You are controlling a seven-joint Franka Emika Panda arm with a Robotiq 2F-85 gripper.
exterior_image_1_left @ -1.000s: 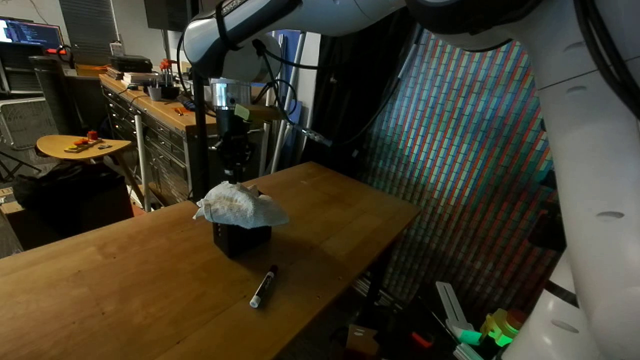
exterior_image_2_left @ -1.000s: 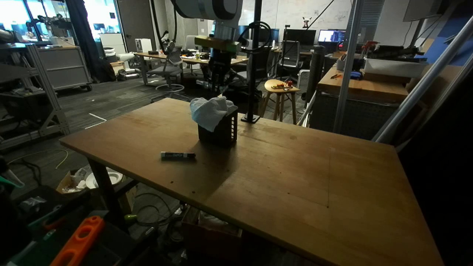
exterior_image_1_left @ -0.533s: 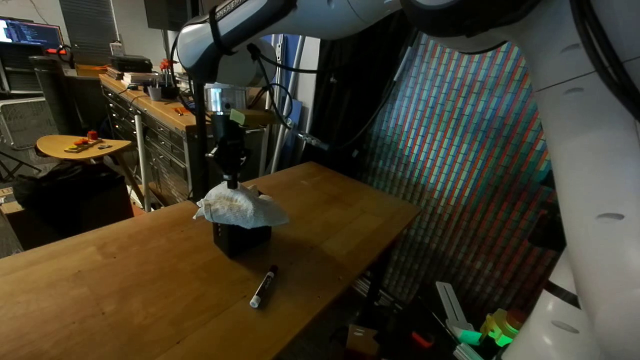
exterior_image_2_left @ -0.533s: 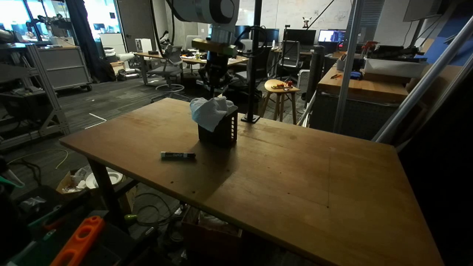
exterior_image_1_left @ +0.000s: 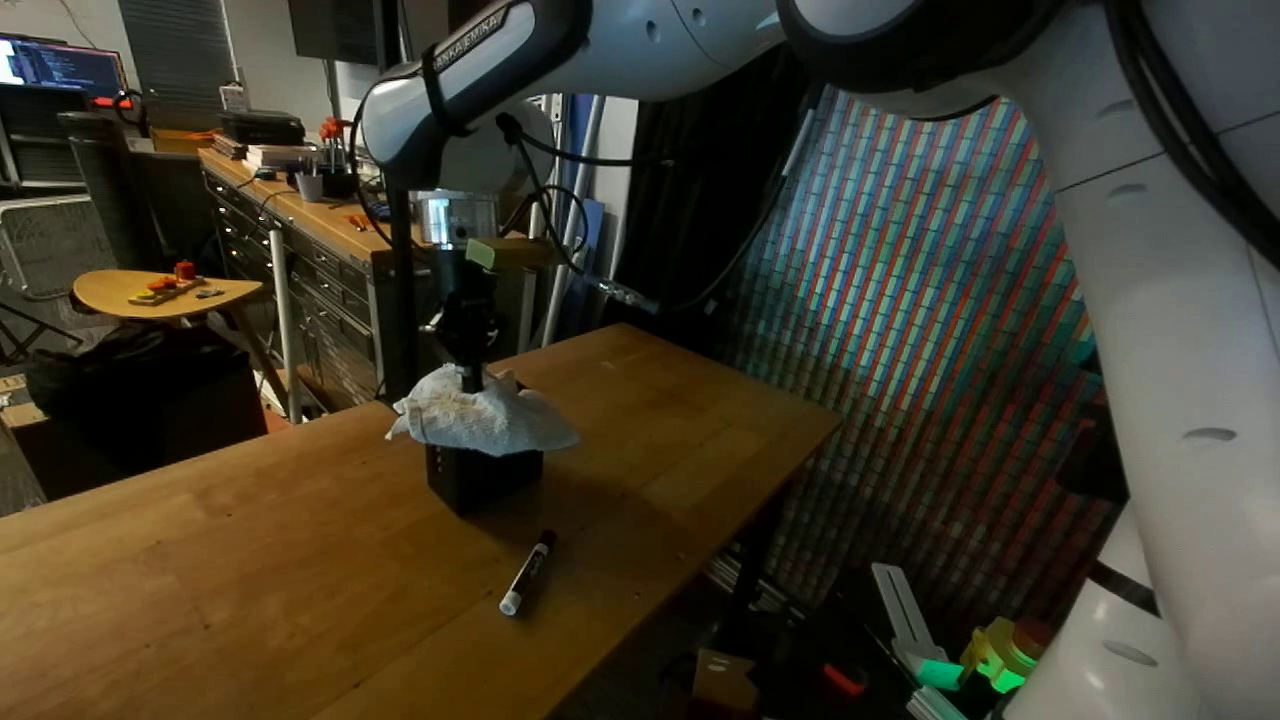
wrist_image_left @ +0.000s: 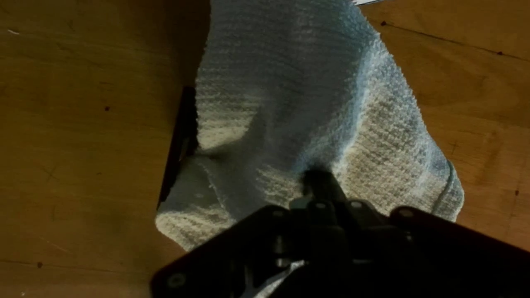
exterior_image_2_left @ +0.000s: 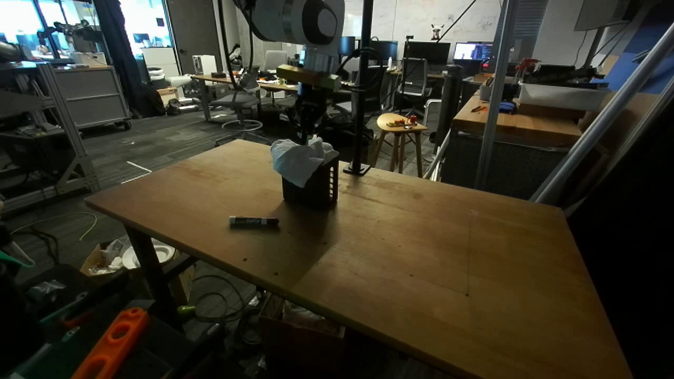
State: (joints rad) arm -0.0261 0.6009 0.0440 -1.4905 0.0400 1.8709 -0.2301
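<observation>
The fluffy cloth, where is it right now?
In an exterior view, left of the picture's middle, the cloth drapes over the black container; the hand points down at its top, and a marker lies nearby.

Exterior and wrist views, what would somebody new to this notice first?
Probably the pale cloth draped over the black bin on the wooden table, with the robot's hand pointing down at it. After that, the colourful striped backdrop beyond the table in an exterior view, and perhaps the marker lying near the bin.
</observation>
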